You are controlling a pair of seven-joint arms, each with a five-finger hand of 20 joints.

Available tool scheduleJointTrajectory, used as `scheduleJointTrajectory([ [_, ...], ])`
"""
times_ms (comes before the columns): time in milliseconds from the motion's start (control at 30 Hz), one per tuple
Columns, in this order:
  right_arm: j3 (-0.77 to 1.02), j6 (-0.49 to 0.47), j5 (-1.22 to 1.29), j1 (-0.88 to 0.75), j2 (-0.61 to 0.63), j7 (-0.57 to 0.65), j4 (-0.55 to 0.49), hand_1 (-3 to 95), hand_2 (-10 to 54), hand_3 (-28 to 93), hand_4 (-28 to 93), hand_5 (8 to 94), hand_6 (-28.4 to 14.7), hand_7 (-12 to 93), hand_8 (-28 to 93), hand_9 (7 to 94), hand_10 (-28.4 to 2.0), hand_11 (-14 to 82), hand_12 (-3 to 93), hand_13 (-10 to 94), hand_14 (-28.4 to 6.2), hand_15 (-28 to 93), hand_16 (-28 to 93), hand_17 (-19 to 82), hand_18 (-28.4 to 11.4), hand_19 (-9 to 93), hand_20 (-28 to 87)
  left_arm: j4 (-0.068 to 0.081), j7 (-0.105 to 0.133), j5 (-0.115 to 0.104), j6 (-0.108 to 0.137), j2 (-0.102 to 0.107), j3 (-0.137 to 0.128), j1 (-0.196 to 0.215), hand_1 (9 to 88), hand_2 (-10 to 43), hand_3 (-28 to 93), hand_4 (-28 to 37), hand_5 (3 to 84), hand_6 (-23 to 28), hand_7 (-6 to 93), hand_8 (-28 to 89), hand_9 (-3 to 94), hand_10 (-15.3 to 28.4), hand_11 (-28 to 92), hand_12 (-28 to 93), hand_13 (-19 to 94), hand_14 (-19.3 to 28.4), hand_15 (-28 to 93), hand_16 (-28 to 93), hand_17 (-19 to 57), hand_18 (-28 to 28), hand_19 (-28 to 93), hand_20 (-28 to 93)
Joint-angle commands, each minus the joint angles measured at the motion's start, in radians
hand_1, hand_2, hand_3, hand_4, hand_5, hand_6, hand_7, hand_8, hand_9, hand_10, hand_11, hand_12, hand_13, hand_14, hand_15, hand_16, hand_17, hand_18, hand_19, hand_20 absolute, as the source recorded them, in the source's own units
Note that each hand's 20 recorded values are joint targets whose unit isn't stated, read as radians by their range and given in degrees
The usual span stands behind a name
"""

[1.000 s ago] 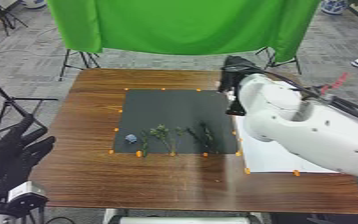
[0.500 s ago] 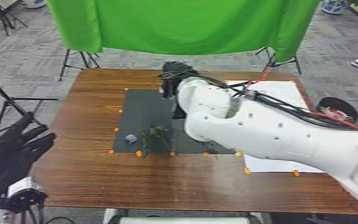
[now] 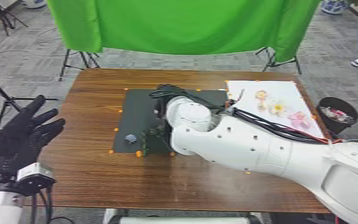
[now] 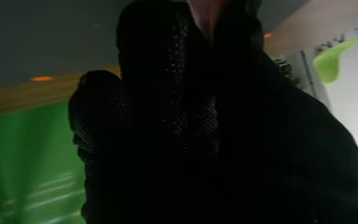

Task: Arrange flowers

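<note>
My right hand (image 3: 163, 100) is low over the dark mat (image 3: 131, 107) in the head view, fingers pointing nearly level to the left and partly hidden by its arm. In the right wrist view the right hand (image 4: 171, 95) has its fingers and thumb drawn together on a pinkish thing (image 4: 206, 14), too covered to identify. Beside the hand, green stems (image 3: 154, 137) lie on the mat near a small blue flower (image 3: 130, 138). Several pale flowers, among them a pink one (image 3: 300, 119), rest on the white sheet (image 3: 286, 90). My left hand (image 3: 17, 137) is open at the table's left side.
A black bin (image 3: 337, 112) with pinkish contents stands by the table's right edge. Orange markers (image 3: 140, 153) line the mat. My right arm crosses the table's right part. A green cloth (image 3: 184, 25) hangs beyond the far edge.
My right hand has swung left from the mat's right side and come lower over it, uncovering the flowers on the sheet. My left hand has risen slightly.
</note>
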Motion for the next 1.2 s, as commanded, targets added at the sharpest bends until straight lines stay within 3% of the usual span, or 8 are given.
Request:
scheduleJointTrajectory([
  [33, -0.029, 0.056, 0.000, 0.019, -0.043, 0.021, 0.020, 57.9, -7.7, 72, -28, 77.9, 1.8, 21, 3, 91.9, -7.7, 16.3, 26.5, 85, -5.4, 47, 17, 55, -12.2, 93, 2, 0.010, 0.013, -0.021, 0.001, 0.022, 0.013, 0.000, 28.2, 6.2, 61, -20.5, 32.0, 7.4, 6.1, -7, 27.9, 18.8, 22, 12, 20, 28.1, 55, -12, -8.4, 28.4, 52, 0],
  [133, -0.049, 0.098, 0.000, 0.032, -0.058, 0.015, 0.020, 57.6, -7.6, 71, -28, 77.9, 2.3, 21, 3, 92.1, -7.5, 16.1, 26.0, 85, -5.2, 47, 17, 55, -12.2, 93, 3, 0.015, -0.001, -0.011, -0.010, 0.011, 0.016, -0.014, 28.2, 6.2, 61, -20.6, 32.0, 7.4, 6.1, -7, 27.9, 18.8, 22, 12, 20, 28.0, 55, -12, -8.3, 28.4, 52, 0],
  [333, -0.083, 0.164, -0.004, 0.060, -0.080, -0.004, 0.015, 57.5, -7.1, 69, -28, 78.0, 3.4, 20, 2, 92.2, -6.7, 15.5, 25.0, 85, -4.7, 47, 17, 55, -11.7, 93, 4, 0.018, 0.011, -0.025, 0.002, 0.038, 0.027, -0.021, 28.2, 6.1, 61, -20.6, 32.0, 7.4, 6.1, -7, 27.9, 18.8, 22, 12, 20, 28.0, 55, -12, -8.3, 28.4, 52, 0],
  [667, -0.037, 0.044, 0.040, 0.013, -0.082, -0.022, 0.005, 56.0, -6.8, 68, -28, 76.2, 3.5, 20, 1, 91.1, -5.9, 13.4, 24.7, 83, -5.0, 48, 18, 53, -11.3, 93, 6, 0.023, 0.025, -0.034, 0.003, 0.045, 0.028, -0.022, 28.3, 6.2, 62, -20.7, 31.9, 7.4, 6.2, -7, 27.9, 18.9, 22, 12, 20, 28.0, 55, -12, -8.4, 28.4, 52, 0],
  [733, -0.035, 0.021, 0.029, 0.007, -0.085, -0.016, 0.005, 55.6, -6.9, 67, -28, 75.8, 3.4, 19, 0, 90.8, -5.9, 13.3, 24.7, 83, -5.0, 48, 17, 53, -11.3, 93, 6, 0.024, 0.014, -0.024, -0.002, 0.038, 0.026, -0.028, 28.3, 6.1, 62, -20.6, 31.9, 7.4, 6.2, -7, 27.9, 18.8, 22, 12, 20, 28.0, 55, -12, -8.4, 28.4, 52, 0],
  [800, -0.048, 0.026, 0.032, 0.012, -0.086, -0.015, 0.006, 55.3, -6.8, 67, -28, 75.6, 3.4, 19, 0, 90.7, -5.9, 13.3, 24.6, 83, -5.1, 48, 17, 53, -11.2, 93, 6, 0.025, 0.008, -0.019, -0.010, 0.028, 0.025, -0.032, 28.4, 6.1, 62, -20.7, 31.9, 7.4, 6.2, -7, 27.8, 18.8, 22, 12, 20, 28.0, 55, -12, -8.4, 28.4, 52, 0],
  [1133, -0.069, 0.057, 0.027, 0.034, -0.100, 0.003, 0.011, 53.0, -6.0, 63, -28, 74.1, 3.0, 19, 0, 88.8, -6.5, 17.0, 20.6, 82, -5.1, 49, 17, 53, -11.2, 93, 6, 0.024, 0.007, -0.019, -0.008, 0.029, 0.026, -0.028, 28.5, 6.2, 62, -20.6, 31.9, 7.5, 6.3, -7, 27.8, 18.7, 23, 12, 20, 28.0, 55, -12, -8.6, 28.4, 52, 0],
  [1200, -0.078, 0.070, 0.024, 0.040, -0.100, 0.006, 0.012, 52.4, -6.4, 63, -28, 73.4, 2.6, 19, 0, 88.5, -6.7, 17.2, 20.4, 82, -5.2, 49, 17, 53, -11.2, 93, 5, 0.024, 0.018, -0.027, 0.001, 0.037, 0.031, -0.022, 28.5, 6.2, 62, -20.5, 32.0, 7.5, 6.4, -7, 27.8, 18.8, 23, 12, 20, 27.9, 55, -12, -8.6, 28.4, 52, 0],
])
